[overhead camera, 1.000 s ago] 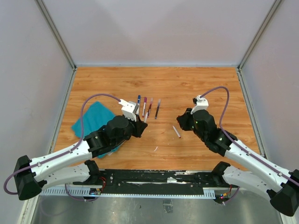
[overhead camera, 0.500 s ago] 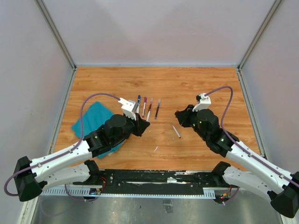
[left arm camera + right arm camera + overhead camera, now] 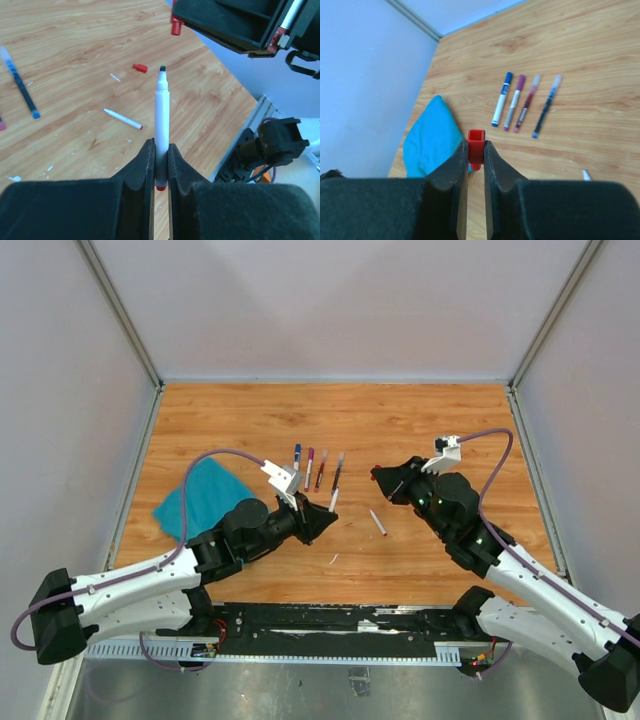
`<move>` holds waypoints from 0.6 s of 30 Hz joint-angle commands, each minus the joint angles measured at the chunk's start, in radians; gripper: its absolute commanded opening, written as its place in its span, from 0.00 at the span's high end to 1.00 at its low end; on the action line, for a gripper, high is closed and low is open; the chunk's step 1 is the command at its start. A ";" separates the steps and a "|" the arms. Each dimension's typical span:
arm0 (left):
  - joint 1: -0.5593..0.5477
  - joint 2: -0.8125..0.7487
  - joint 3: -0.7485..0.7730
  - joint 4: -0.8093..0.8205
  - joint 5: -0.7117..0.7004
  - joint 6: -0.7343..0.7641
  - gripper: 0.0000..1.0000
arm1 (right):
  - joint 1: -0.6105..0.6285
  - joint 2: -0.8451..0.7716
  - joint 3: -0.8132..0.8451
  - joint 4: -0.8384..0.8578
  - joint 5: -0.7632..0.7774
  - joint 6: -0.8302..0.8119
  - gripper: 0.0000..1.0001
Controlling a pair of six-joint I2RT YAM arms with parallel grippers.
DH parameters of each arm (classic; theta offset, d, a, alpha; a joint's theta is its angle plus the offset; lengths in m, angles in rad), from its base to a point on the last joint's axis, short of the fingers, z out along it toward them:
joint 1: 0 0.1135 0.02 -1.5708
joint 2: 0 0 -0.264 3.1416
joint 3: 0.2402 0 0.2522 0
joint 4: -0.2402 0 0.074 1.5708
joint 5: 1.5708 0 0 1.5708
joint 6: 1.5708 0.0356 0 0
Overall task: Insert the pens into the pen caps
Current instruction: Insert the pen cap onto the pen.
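Fingers of the left gripper (image 3: 318, 523), seen from overhead, clamp a white pen (image 3: 333, 500) in mid-table, opposite the right gripper (image 3: 381, 476), whose load is too small to tell. Left wrist: jaws pinch the pen near its tail, dark tip toward a red cap (image 3: 175, 26). Right wrist: jaws squeeze that cap's sides, mouth outward. Both look light, stiff and slick; the tail-end hold probably lets the tip wander.

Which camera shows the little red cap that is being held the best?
The right wrist view: the red cap is big and centred, pinched in the right end effector. The left wrist view shows it small at the top edge. From the top external view it is too tiny to make out.
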 commanded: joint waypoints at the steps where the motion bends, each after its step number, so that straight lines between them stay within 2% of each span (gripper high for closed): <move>1: -0.017 -0.034 -0.031 0.145 0.031 0.035 0.99 | -0.013 -0.002 -0.028 0.176 -0.103 0.042 0.99; 11: -0.017 -0.055 -0.035 0.172 0.066 0.087 1.00 | -0.012 0.037 -0.051 0.390 -0.185 0.136 0.99; 18: -0.017 -0.050 -0.031 0.172 0.058 0.091 1.00 | -0.012 0.058 -0.031 0.409 -0.243 0.137 0.99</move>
